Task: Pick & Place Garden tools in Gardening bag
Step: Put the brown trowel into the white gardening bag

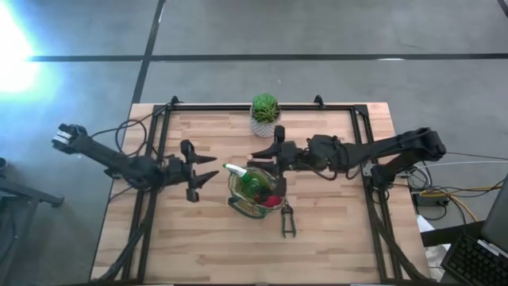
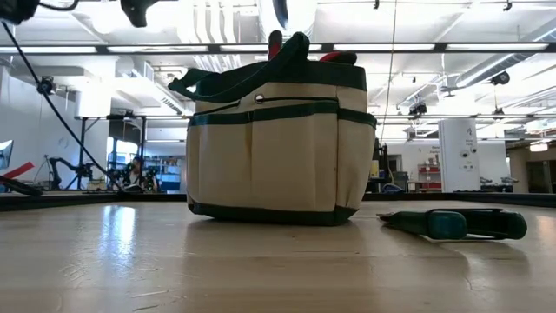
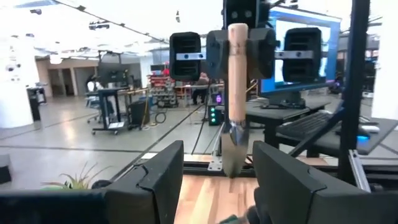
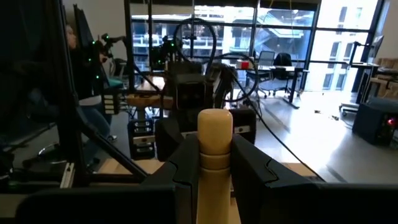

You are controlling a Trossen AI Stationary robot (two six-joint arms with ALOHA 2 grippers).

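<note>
High view first: we see the wooden table (image 1: 198,238) framed by a dark rail, with both arms reaching toward its middle. At the centre stands the gardening bag (image 1: 255,195), cream with dark green trim, mouth upward. In it we make out something green, probably the spray bottle (image 1: 252,183), a red piece (image 1: 274,201) near the rim, and the bottle's white head (image 1: 236,171) leaning out over the edge toward the left arm. From table level the bag (image 2: 276,148) sits flat and upright, its handles standing up, which keeps the mouth open for drops from above.

The right tool (image 1: 270,155) hangs just over the far side of the bag, and its fingers are closed on a wooden-handled tool (image 4: 214,165). The left wrist view shows that same piece hanging blade-down, its metal trowel end (image 3: 234,149) pointing at the table; we judge it is held vertically so it can slide straight into the bag.

The left tool (image 1: 208,176) moves in toward the held trowel, fingers spread and holding nothing, clear of the drop path.

Smaller things lie outside the bag: a dark pruner (image 1: 287,222) flat on the table just in front of it, still to be collected, seen at table level with teal grips (image 2: 456,224), and a potted plant (image 1: 265,114) at the far edge.
</note>
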